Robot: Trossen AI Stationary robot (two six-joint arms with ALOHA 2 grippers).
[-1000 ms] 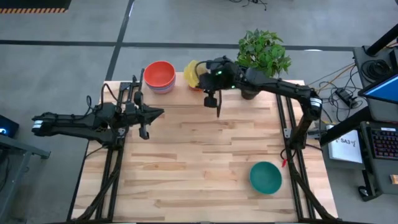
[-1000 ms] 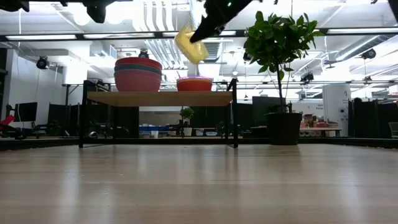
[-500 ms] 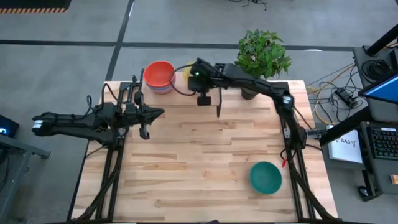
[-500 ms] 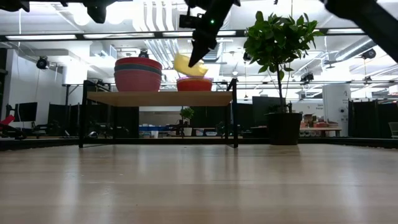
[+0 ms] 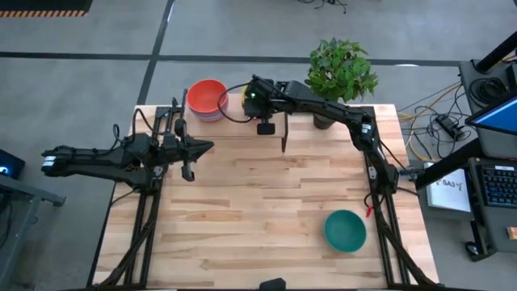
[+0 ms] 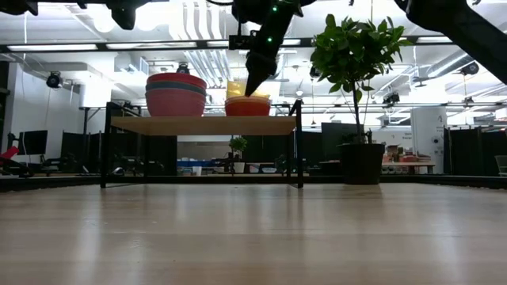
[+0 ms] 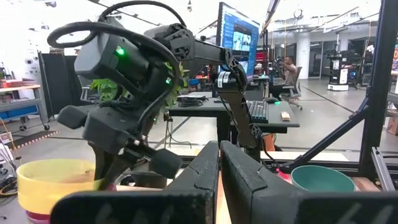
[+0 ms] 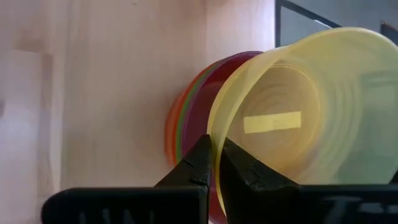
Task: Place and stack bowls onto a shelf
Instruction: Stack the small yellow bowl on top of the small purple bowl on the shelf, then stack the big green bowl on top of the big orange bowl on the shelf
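left gripper waiting at left edge, fingers pressed together on nothing | right gripper pinching yellow bowl rim, lowering it onto small stack on far shelf | next: seat, release | teal bowl lying near right, unplaced

The round yellow plastic bowl looks smooth and translucent. The light-wood plank surface is matt, the shelf board pale wood on thin black metal legs.
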